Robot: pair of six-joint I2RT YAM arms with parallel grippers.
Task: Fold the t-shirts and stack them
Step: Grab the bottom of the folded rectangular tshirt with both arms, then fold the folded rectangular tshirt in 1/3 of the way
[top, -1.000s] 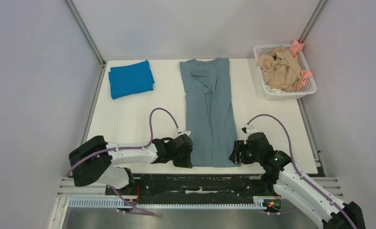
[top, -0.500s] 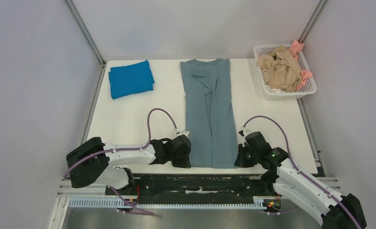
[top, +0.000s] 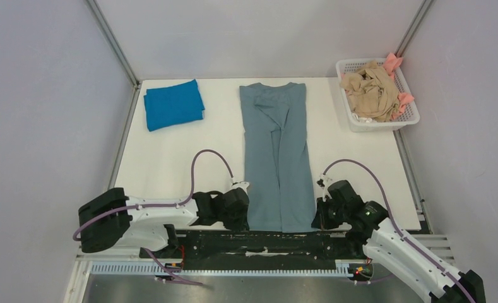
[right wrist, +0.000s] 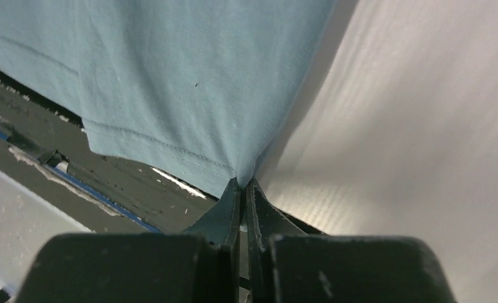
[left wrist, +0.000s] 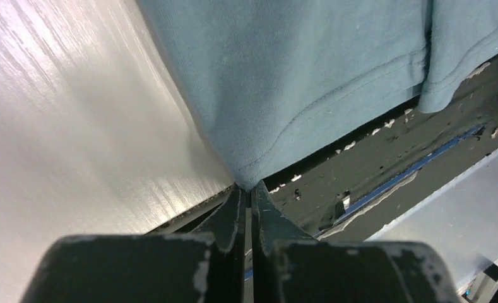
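Left claw point(left wrist: 246, 188) and right claw point(right wrist: 241, 183) clamped on the near hem of the grey-blue t-shirt point(top: 276, 158)

The shirt lay as a long strip down the middle of the frame, its long axis running from the hem at the worktop's point(top: 170, 164) bottom edge up to the collar. The left claw pinched the lower-left corner and the right claw the lower-right (both closed tight on cloth), so the whole shirt stretched away from them, up the frame. The fold would probably carry hem toward collar.

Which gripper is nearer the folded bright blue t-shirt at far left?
Left. The left gripper holds the near left corner of the grey-blue t-shirt, on the side of the bright blue t-shirt; the right gripper holds its near right corner, farther across.
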